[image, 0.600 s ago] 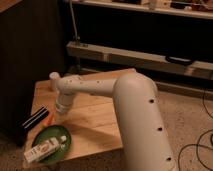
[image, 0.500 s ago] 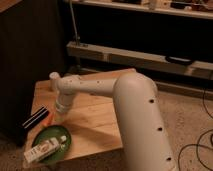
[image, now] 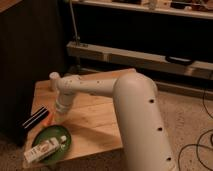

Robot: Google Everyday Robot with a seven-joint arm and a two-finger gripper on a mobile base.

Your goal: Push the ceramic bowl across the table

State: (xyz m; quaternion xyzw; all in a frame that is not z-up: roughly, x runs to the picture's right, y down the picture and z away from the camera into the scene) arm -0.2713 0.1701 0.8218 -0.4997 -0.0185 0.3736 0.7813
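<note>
The green ceramic bowl point(image: 57, 136) sits at the front left corner of the light wooden table point(image: 95, 122). A pale carton with dark print lies in it and sticks out over its front rim. My white arm reaches in from the right and bends down at the wrist. My gripper point(image: 59, 118) hangs just behind the bowl's far rim, close above the tabletop. I cannot tell whether it touches the bowl.
An upside-down white cup point(image: 54, 80) stands at the table's back left, behind my arm. A black flat object point(image: 34, 120) and a small orange thing point(image: 48, 119) lie at the left edge. A dark cabinet point(image: 25, 60) stands to the left, and a low shelf point(image: 150, 56) behind.
</note>
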